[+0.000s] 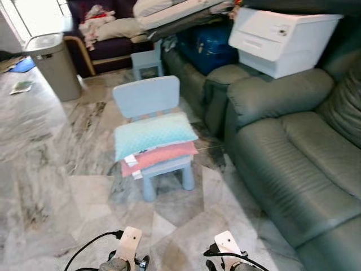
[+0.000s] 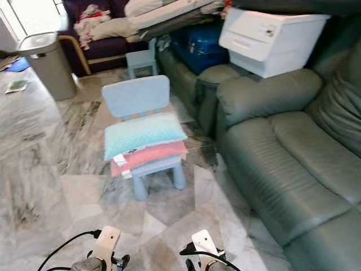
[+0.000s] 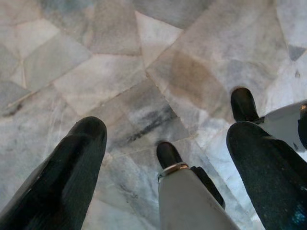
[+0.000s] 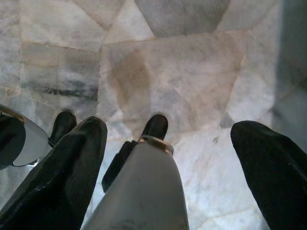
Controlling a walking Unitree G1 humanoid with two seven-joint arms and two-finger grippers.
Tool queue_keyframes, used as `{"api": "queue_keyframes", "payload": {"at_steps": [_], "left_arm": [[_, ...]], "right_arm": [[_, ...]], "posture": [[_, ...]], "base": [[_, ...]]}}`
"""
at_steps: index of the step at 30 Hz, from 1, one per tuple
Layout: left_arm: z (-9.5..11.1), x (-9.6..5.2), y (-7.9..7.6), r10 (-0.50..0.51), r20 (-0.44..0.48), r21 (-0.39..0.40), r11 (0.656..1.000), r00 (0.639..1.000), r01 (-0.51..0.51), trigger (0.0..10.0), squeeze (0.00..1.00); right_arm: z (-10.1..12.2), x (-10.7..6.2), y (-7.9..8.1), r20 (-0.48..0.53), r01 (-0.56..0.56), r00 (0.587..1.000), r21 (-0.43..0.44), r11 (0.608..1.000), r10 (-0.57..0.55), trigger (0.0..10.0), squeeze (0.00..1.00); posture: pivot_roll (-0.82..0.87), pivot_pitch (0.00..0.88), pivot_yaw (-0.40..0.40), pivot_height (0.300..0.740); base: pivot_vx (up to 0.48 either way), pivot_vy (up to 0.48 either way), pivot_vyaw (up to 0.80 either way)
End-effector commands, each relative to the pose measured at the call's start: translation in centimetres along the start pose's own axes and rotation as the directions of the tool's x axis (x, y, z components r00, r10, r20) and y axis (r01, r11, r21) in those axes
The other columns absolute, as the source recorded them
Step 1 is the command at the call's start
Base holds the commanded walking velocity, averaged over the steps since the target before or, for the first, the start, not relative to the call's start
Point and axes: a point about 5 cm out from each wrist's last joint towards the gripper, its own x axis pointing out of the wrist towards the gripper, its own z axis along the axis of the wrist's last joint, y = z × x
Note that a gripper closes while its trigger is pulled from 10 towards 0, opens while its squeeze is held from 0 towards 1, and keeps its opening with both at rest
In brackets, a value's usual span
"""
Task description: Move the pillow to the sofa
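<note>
A light teal pillow point(image 1: 152, 133) lies on top of a pink pillow point(image 1: 161, 156), both stacked on the seat of a small blue child's chair point(image 1: 145, 96) in front of me. The grey-green leather sofa point(image 1: 293, 164) stands just right of the chair. Both arms hang low near my legs, well short of the chair. My left gripper point(image 3: 165, 129) is open above the marble floor, with nothing between its fingers. My right gripper point(image 4: 170, 129) is open too, also over bare floor.
A white storage box point(image 1: 279, 36) rests on the sofa's far armrest beside a blue bag point(image 1: 208, 45). A grey bin point(image 1: 53, 65) stands at the far left. A second small blue chair point(image 1: 146, 62) and a dark couch with laundry point(image 1: 104, 25) sit at the back.
</note>
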Motion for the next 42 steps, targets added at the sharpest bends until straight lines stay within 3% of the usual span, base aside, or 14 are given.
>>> {"api": "queue_keyframes", "payload": {"at_steps": [1,24,27,31,33,36,37,39,42], "left_arm": [[-0.1,-0.1,0.7,0.025,-0.004,-0.008,1.0,1.0,-0.025,10.0,0.0],[-0.1,-0.1,0.9,0.032,-0.012,-0.019,0.999,0.999,-0.032,10.0,0.0],[0.0,-0.1,1.0,0.045,-0.008,-0.046,0.998,0.999,-0.045,10.0,0.0],[2.0,0.0,1.6,0.084,0.08,-0.161,0.985,0.993,-0.07,10.0,0.0],[2.6,0.0,1.6,0.082,0.104,-0.18,0.982,0.991,-0.062,10.0,0.0],[2.5,-0.6,3.5,0.073,0.174,-0.208,0.978,0.982,-0.036,10.0,0.0],[2.5,-0.7,4.0,0.074,0.194,-0.213,0.977,0.978,-0.032,10.0,0.0],[2.7,-0.9,4.3,0.074,0.223,-0.227,0.974,0.972,-0.022,10.0,0.0],[3.1,-0.9,4.4,0.075,0.252,-0.23,0.973,0.965,-0.016,10.0,0.0]], "right_arm": [[0.3,0.1,0.3,0.007,-0.011,1.0,-0.001,1.0,0.011,10.0,0.0],[0.2,0.1,0.2,0.005,-0.013,1.0,0.0,1.0,0.013,10.0,0.0],[0.2,0.0,0.2,0.008,-0.004,1.0,0.018,1.0,0.004,10.0,0.0],[0.3,0.0,0.3,0.053,0.012,0.998,0.097,0.995,-0.018,10.0,0.0],[0.3,-0.1,0.3,0.071,0.015,0.997,0.135,0.991,-0.025,10.0,0.0],[0.5,-0.1,0.3,0.116,0.006,0.993,0.209,0.978,-0.031,10.0,0.0],[2.0,-0.4,-2.1,0.206,0.004,0.977,0.239,0.971,-0.054,10.0,0.0],[4.2,-1.2,-5.4,0.331,-0.003,0.94,0.264,0.964,-0.087,10.0,0.0],[5.0,-1.5,-6.3,0.381,-0.004,0.919,0.279,0.96,-0.107,10.0,0.0]], "posture": [[-0.08,0.04,0.048,0.74],[-0.08,0.052,0.045,0.74],[-0.08,0.052,0.045,0.74],[-0.08,0.063,0.044,0.74],[-0.07,0.064,0.043,0.74],[-0.07,0.077,0.042,0.74],[-0.07,0.079,0.042,0.74],[-0.07,0.085,0.04,0.74],[-0.07,0.088,0.04,0.74]], "base": [[0.0,0.0,0.0],[0.0,0.0,0.0],[0.0,0.0,0.0],[0.0,0.0,0.0],[0.0,0.0,0.0],[0.0,0.0,0.0],[0.0,0.0,0.0],[0.0,0.0,0.0],[0.0,0.0,0.0]]}}
